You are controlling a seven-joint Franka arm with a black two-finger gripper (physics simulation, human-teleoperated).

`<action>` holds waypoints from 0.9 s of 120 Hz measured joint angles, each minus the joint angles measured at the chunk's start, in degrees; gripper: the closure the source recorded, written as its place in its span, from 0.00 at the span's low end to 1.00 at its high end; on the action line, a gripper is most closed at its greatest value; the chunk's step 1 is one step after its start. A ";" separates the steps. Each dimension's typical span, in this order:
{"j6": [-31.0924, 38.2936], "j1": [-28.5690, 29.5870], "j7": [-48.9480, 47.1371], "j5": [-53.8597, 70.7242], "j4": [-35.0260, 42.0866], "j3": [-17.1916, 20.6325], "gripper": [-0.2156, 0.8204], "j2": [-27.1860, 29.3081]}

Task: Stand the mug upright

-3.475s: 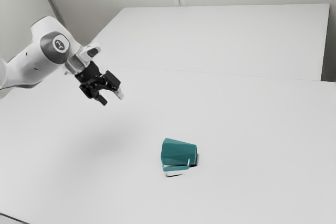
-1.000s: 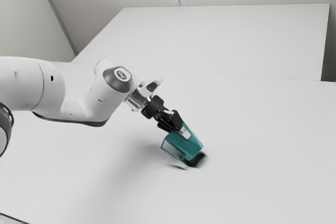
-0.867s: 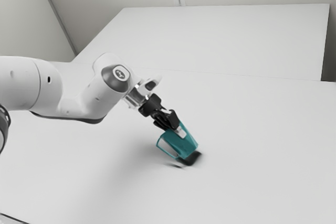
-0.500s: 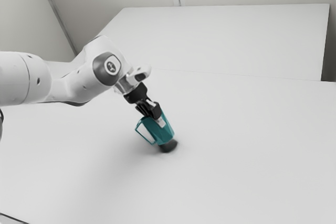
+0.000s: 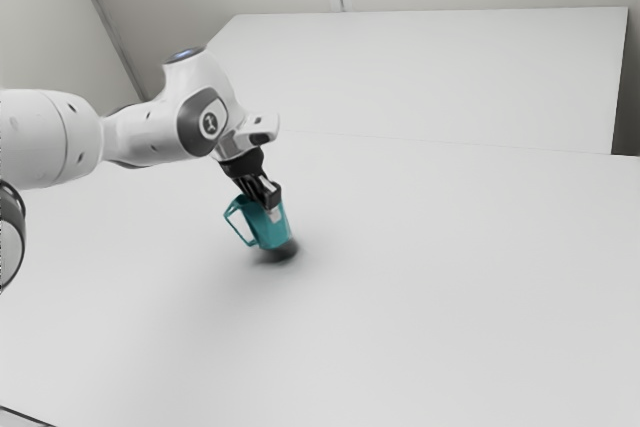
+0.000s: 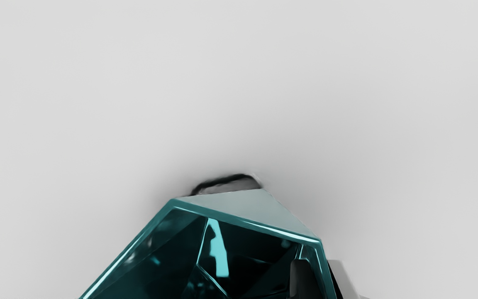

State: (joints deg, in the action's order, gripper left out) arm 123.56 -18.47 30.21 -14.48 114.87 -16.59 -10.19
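Observation:
The gripper, pointing steeply down in the exterior view, is shut on the teal mug near its rim. The faceted mug is close to upright with a slight lean, its base toward the exterior view's right and its handle on the exterior view's left. In the wrist view the mug shows its open mouth. There the gripper pinches the mug's wall, one finger inside and the other outside. A dark shadow lies around the base; whether the base touches the table cannot be told.
A wide white table surface surrounds the mug. Behind it stands another white surface. The arm reaches in from the exterior view's left, above the table.
From lying on its side, the mug was taken hold of at the rim and tipped up. It has moved with my gripper toward the exterior view's left and back, growing steadily more upright.

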 joint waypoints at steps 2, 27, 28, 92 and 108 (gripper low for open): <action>0.23 0.09 -0.15 0.65 -0.06 0.00 0.96 -0.20; 3.77 0.97 -1.95 7.21 -1.24 0.07 0.96 -3.18; 3.94 0.99 -2.02 7.41 -1.24 0.08 0.96 -3.31; 13.18 1.92 -6.40 13.58 -1.29 0.76 0.96 -5.76; 13.87 1.94 -7.15 13.58 -1.22 0.84 0.96 -6.00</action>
State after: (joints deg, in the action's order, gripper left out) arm 137.42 -16.54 23.06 -0.90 113.65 -15.74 -16.19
